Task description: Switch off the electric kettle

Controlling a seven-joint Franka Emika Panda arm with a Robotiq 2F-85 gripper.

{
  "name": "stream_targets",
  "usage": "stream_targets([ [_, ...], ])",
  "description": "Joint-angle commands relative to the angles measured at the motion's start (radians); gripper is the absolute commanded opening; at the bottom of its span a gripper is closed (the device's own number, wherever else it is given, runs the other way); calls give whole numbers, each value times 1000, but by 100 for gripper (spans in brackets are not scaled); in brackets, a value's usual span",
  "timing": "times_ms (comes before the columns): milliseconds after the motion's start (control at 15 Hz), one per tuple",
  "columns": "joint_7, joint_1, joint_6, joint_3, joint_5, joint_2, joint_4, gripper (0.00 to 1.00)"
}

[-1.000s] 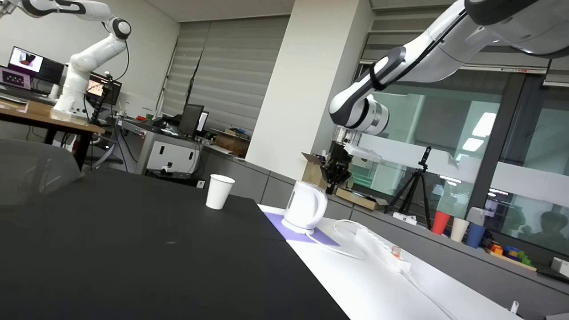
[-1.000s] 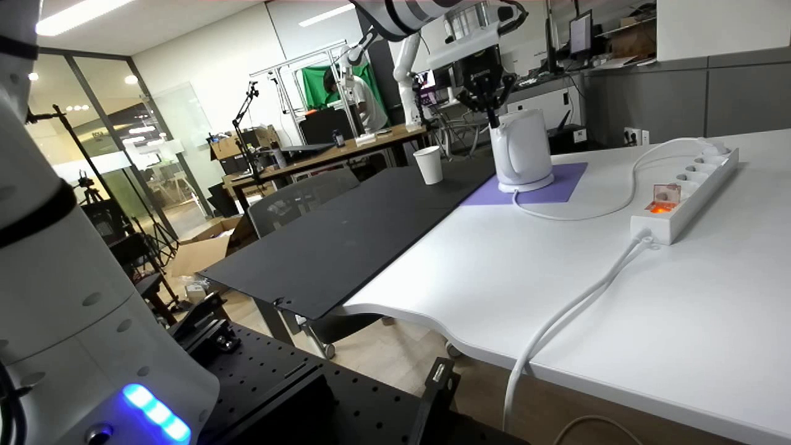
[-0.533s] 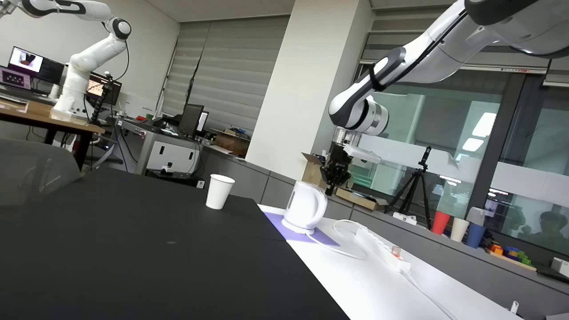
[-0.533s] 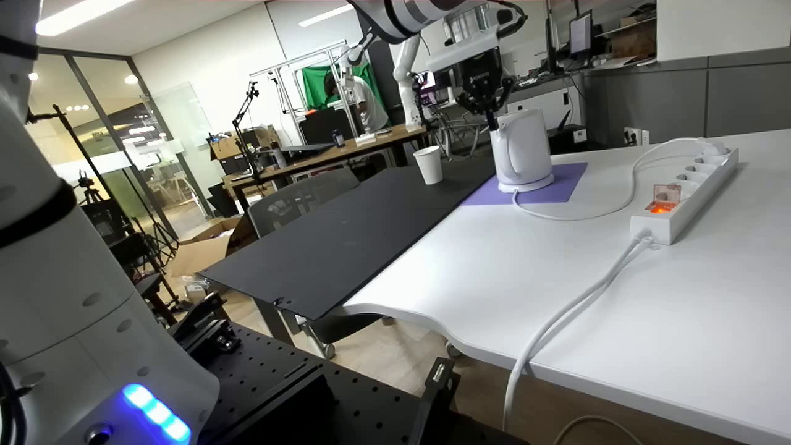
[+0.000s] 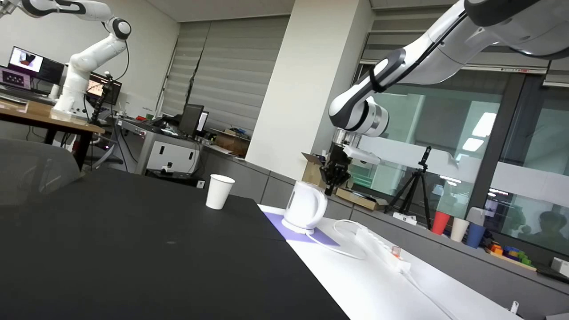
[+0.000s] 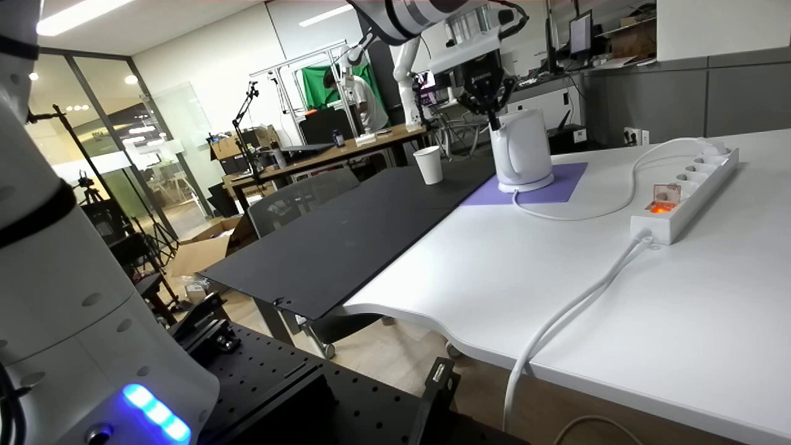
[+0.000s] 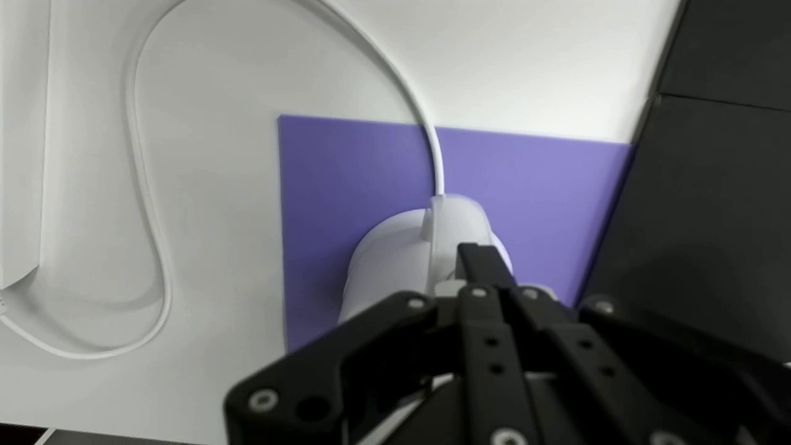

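Note:
The white electric kettle [image 5: 298,208] stands upright on a purple mat, in both exterior views [image 6: 531,145] and under the gripper in the wrist view [image 7: 388,262]. Its looped handle [image 7: 460,222] points up in the wrist view. My gripper [image 5: 328,193] is shut, fingertips together, with nothing seen between them. It points down at the top of the handle, by the kettle's upper rim, in an exterior view [image 6: 495,126]. In the wrist view the fingertips [image 7: 485,248] cover the upper end of the handle and hide much of the lid. Whether they touch the kettle I cannot tell.
The purple mat [image 6: 571,179] lies on the white table [image 6: 469,278], beside a black board [image 6: 352,235]. A white paper cup [image 6: 429,164] stands on the board. A white power strip [image 6: 692,191] with a lit orange switch is joined by a cable to the kettle's base.
My gripper has not moved. It stays shut. The kettle and cup have not moved.

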Motion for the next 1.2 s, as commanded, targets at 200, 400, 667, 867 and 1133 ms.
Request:
stream_targets([
  [200,-2,-15,8,13,7,3,-4,0],
  [400,-2,-17,15,13,7,9,-5,0],
  [667,0,-18,1,15,10,10,-2,0],
  [867,11,-10,-48,8,0,-4,2,0],
  [1133,19,-5,-115,3,-5,-4,23,0],
])
